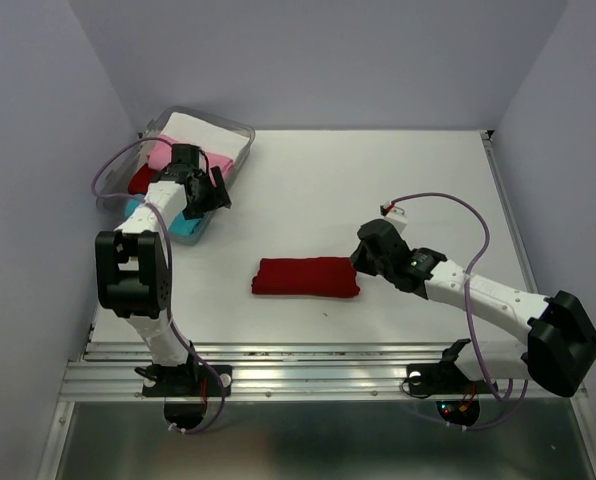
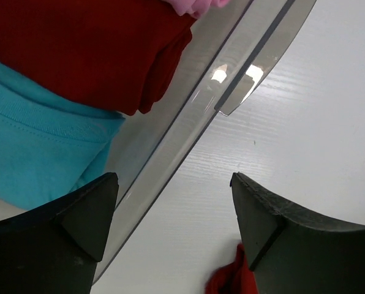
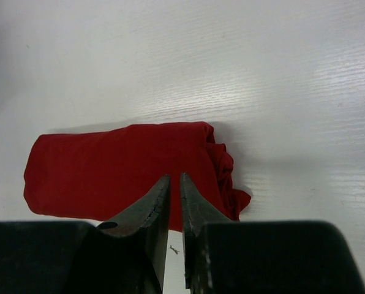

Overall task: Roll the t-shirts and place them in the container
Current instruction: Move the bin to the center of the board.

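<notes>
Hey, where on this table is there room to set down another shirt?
Widest bare table: behind the rolled red t-shirt, from the bin to the right edge. Crowded: the bin's rim by the left gripper, and the roll's right end by the right gripper.

The rolled t-shirt (image 1: 306,277) is dark red, the table (image 1: 378,190) white, the binned t-shirts (image 1: 161,153) cyan, pink, white and red.

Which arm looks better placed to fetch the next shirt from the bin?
Left: the left gripper hangs open at the bin rim, beside the cyan shirt. The right gripper is shut by the rolled red shirt.
</notes>
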